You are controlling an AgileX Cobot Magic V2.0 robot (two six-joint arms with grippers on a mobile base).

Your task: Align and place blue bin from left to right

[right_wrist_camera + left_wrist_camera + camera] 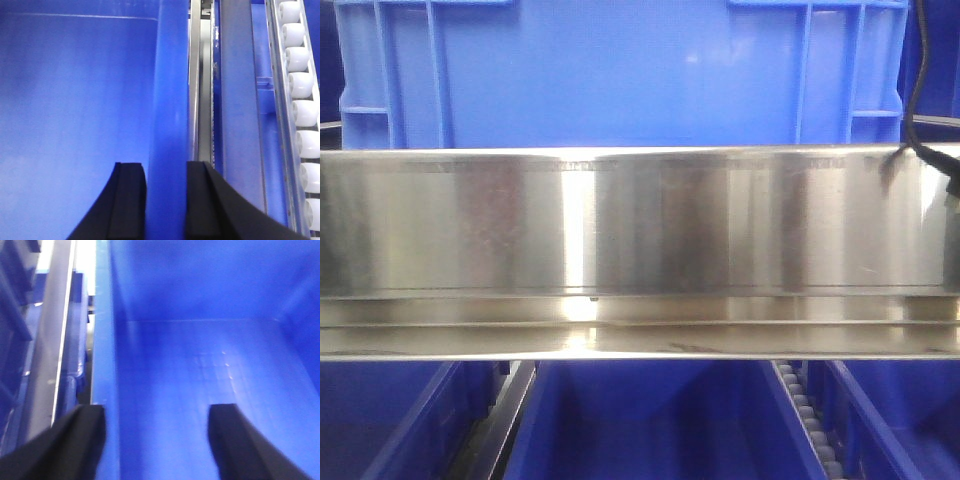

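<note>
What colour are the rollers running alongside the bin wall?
White; the rollers show best in the right wrist view, right of the blue bin.

Empty open-topped blue bin (75, 100), upright, near a roller track (300, 100).

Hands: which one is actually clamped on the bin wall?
The right hand: its fingers pinch the side wall of the blue bin from both faces. The left hand only straddles a wall, wide open, its inner finger clear of it.
</note>
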